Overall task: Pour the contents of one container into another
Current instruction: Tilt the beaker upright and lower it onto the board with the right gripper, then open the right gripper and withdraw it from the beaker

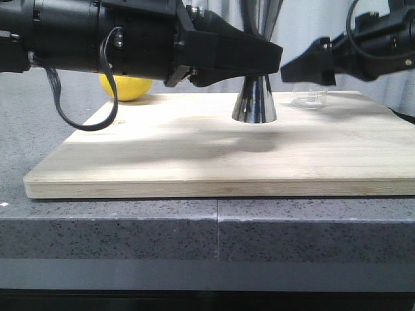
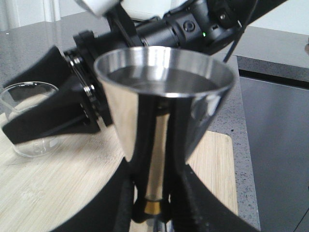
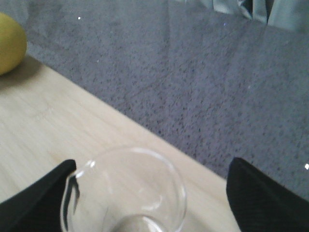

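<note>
Gripping the jigger (image 2: 159,96) at its waist, the left jaws are closed; the right jaws gape around the beaker (image 3: 128,193), untouched.

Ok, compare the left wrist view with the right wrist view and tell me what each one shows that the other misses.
Only the left wrist view shows the steel jigger, its gold waist band between the left gripper jaws, and the right arm behind it. Only the right wrist view shows the yellow fruit on the board's corner, and looks down into the beaker between the open right gripper jaws. Both show the glass beaker, the wooden board and the grey counter.
</note>
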`<state>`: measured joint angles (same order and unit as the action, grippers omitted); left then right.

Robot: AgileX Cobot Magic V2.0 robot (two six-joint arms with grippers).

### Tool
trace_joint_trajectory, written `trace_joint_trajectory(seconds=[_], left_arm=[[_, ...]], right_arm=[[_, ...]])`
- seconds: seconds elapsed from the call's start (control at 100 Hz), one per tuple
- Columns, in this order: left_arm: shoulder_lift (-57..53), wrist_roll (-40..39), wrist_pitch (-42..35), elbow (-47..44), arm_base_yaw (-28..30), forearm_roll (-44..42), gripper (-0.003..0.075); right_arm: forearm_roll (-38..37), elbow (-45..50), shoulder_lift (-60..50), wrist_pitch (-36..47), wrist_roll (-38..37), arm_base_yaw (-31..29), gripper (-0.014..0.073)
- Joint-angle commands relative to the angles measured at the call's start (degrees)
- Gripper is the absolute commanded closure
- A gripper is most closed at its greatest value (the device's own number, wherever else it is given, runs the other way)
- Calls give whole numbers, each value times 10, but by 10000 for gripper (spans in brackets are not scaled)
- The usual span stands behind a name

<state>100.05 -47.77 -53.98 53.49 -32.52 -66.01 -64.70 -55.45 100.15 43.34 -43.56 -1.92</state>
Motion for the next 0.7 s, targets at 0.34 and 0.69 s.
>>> trace_joint_trajectory(seconds=[0.34,0.69], left_arm=[[-32,-5,-38,18,31,31,683],[-32,12,-42,18,81,33,683]], right_arm=[[32,-102,-80,40,-4,-4,23],[32,-102,-146,69,-13,-1,25]])
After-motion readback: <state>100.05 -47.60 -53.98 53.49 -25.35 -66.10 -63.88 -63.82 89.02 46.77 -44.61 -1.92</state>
